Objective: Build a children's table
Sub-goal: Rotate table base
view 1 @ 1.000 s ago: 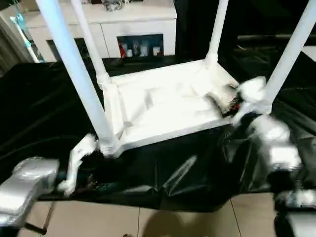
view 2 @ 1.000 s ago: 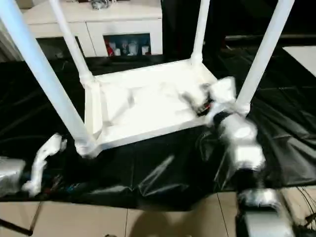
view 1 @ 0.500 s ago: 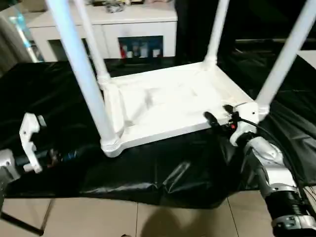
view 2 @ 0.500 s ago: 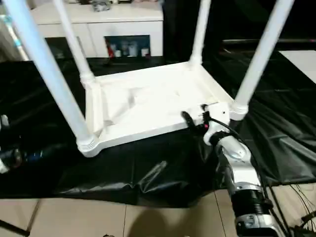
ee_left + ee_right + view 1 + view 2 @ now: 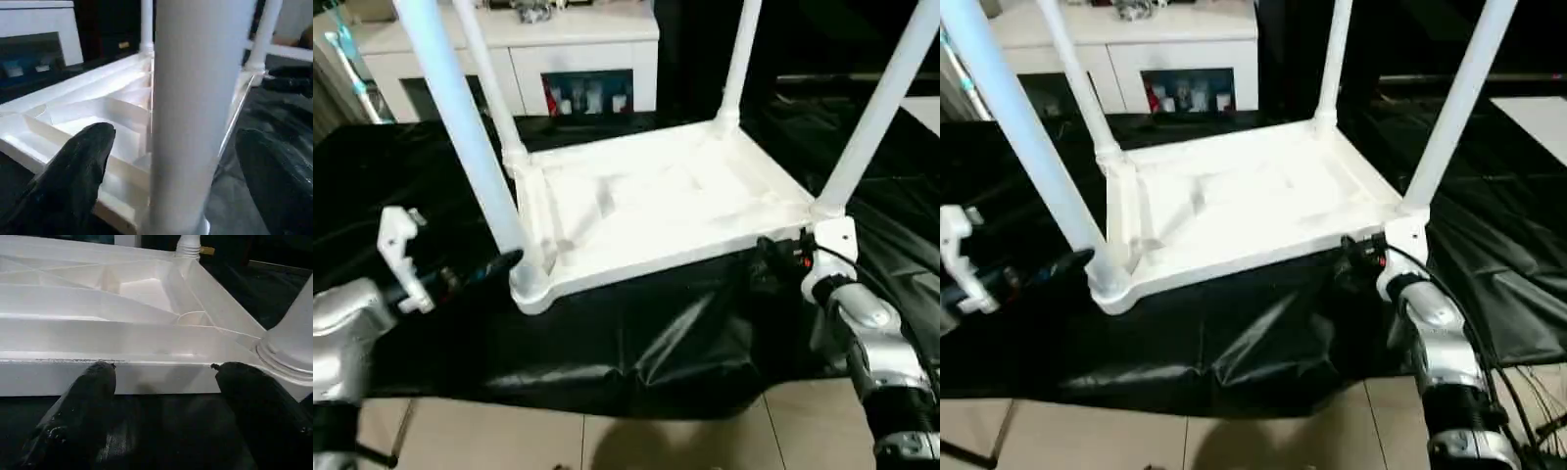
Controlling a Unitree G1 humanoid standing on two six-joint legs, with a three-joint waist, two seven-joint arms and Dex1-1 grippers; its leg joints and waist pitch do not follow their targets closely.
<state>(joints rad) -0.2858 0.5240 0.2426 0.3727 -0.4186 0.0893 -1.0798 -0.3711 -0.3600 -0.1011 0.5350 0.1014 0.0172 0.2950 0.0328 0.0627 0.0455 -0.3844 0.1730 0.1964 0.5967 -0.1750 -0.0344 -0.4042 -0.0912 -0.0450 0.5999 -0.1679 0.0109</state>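
The children's table lies upside down on the black-covered work table (image 5: 636, 343). Its white top (image 5: 656, 201) faces down and its legs point up: near-left leg (image 5: 460, 137), far-left leg (image 5: 489, 78), far-right leg (image 5: 739, 59) and near-right leg (image 5: 876, 117). My left gripper (image 5: 504, 264) is open beside the foot of the near-left leg. In the left wrist view that leg (image 5: 195, 98) stands between the spread fingers (image 5: 83, 161). My right gripper (image 5: 773, 257) is open just in front of the near-right corner, with its fingertips (image 5: 100, 377) close to the top's rim (image 5: 146, 377).
A white cabinet (image 5: 509, 49) with a glass-door niche stands behind the work table. The black cover hangs over the front edge above a tiled floor (image 5: 607, 441). A dark gap opens behind the table on the right.
My left arm has swung in from the lower left so its fingers now flank the near-left leg. My right gripper has come down to just outside the near-right corner.
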